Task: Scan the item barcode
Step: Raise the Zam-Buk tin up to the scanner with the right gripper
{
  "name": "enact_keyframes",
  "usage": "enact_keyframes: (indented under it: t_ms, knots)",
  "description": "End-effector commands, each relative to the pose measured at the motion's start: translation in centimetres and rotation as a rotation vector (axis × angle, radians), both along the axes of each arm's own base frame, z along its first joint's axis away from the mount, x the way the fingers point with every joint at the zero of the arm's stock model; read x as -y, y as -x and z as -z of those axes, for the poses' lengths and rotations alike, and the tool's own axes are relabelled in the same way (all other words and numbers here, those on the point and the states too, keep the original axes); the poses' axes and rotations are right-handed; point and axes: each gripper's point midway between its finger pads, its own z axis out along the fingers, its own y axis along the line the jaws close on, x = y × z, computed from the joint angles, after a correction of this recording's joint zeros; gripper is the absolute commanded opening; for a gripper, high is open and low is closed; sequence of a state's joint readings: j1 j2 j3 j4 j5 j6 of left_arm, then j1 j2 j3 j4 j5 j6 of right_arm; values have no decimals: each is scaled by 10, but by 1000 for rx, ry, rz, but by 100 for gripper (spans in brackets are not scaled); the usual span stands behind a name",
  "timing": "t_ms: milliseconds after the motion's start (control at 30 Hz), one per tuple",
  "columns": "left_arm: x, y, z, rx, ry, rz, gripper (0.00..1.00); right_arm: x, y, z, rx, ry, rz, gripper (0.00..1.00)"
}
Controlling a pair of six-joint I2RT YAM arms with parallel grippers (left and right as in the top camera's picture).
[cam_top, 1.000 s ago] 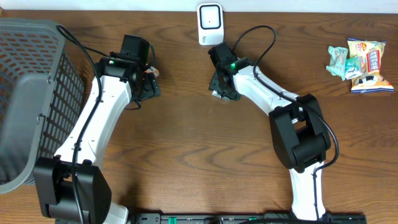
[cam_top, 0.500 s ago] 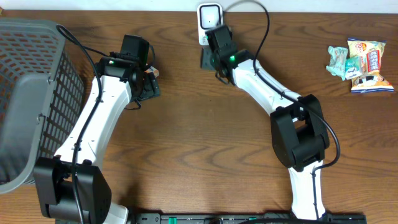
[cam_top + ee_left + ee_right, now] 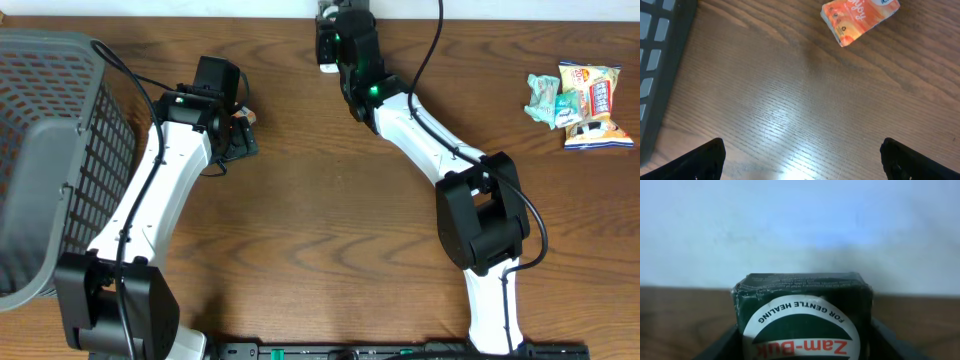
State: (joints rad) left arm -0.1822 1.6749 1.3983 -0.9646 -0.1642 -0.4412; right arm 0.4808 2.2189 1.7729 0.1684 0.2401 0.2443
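The item is a dark green Zam-Buk box [image 3: 802,307] with a round white label, and my right gripper [image 3: 802,342] is shut on it. The box is held up facing a pale wall. From overhead, my right gripper [image 3: 345,45] is at the table's far edge, right over the white barcode scanner [image 3: 324,66]. It covers most of the scanner, and the box cannot be made out there. My left gripper [image 3: 802,160] hangs open over bare wood, and an orange packet [image 3: 860,17] lies ahead of it.
A grey mesh basket [image 3: 50,150] fills the left side, and its dark wall [image 3: 660,75] shows in the left wrist view. A few snack packets [image 3: 580,100] lie at the far right. Cables loop over both arms.
My right arm has carried the box from the table toward the far edge, up in front of the scanner. The left arm has not moved.
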Motion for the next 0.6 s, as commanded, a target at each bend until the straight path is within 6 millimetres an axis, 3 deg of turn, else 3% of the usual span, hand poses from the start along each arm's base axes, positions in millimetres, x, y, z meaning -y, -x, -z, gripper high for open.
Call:
enact_keyframes:
  t_ms: [0, 167, 400, 567]
  knots:
    - [-5, 2, 3, -12, -24, -2, 98, 5, -12, -10, 84, 25, 18, 53]
    - [-5, 2, 3, -12, -24, -2, 98, 11, -27, -9, 171, -19, 40, 52]
    - [-5, 2, 3, -12, -24, -2, 98, 12, -39, 22, 205, -36, 45, 52]
    - [-5, 2, 3, -12, -24, -2, 98, 14, -41, 22, 229, -47, 49, 52]
